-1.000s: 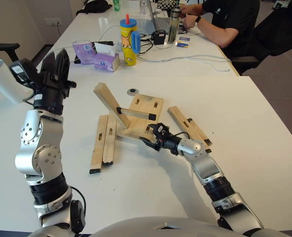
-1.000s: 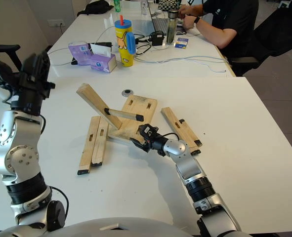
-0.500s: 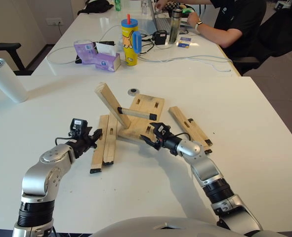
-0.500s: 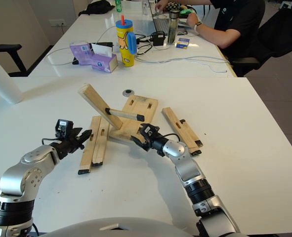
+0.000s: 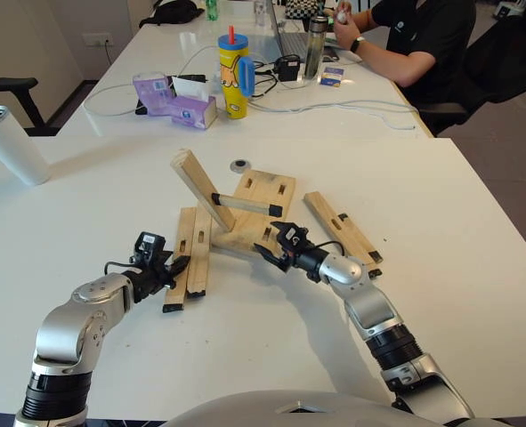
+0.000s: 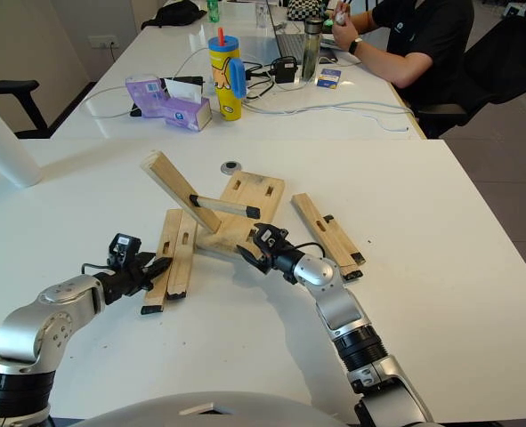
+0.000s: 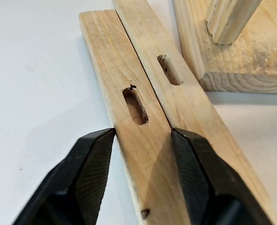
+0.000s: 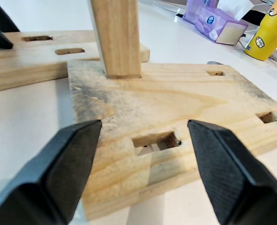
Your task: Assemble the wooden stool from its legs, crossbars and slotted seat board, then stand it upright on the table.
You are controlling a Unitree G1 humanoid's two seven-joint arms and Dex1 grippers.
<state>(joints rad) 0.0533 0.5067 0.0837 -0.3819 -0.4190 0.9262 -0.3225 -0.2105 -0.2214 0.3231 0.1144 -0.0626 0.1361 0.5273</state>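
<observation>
The slotted seat board (image 5: pixel 261 197) lies flat mid-table. One leg (image 5: pixel 200 189) stands tilted in it, with a black-tipped crossbar (image 5: pixel 245 204) running off that leg. Two slotted legs (image 5: pixel 188 252) lie side by side to its left, and two more pieces (image 5: pixel 343 227) lie to its right. My left gripper (image 5: pixel 169 269) is open at the middle of the pair; its fingers (image 7: pixel 89 183) stand on either side of the outer leg (image 7: pixel 136 105). My right gripper (image 5: pixel 276 249) is open at the board's near edge, facing a square slot (image 8: pixel 154 140).
A white tumbler (image 5: pixel 9 147) stands at the far left. Behind the board are a small round disc (image 5: pixel 239 165), tissue packs (image 5: pixel 169 98), a yellow cup (image 5: pixel 233 76) and cables. A person sits at the far end. Bare tabletop lies near me and to the right.
My left arm has come down from high on the left to the table, then slid closer to the near end of the two lying legs. The right gripper has hardly moved.
</observation>
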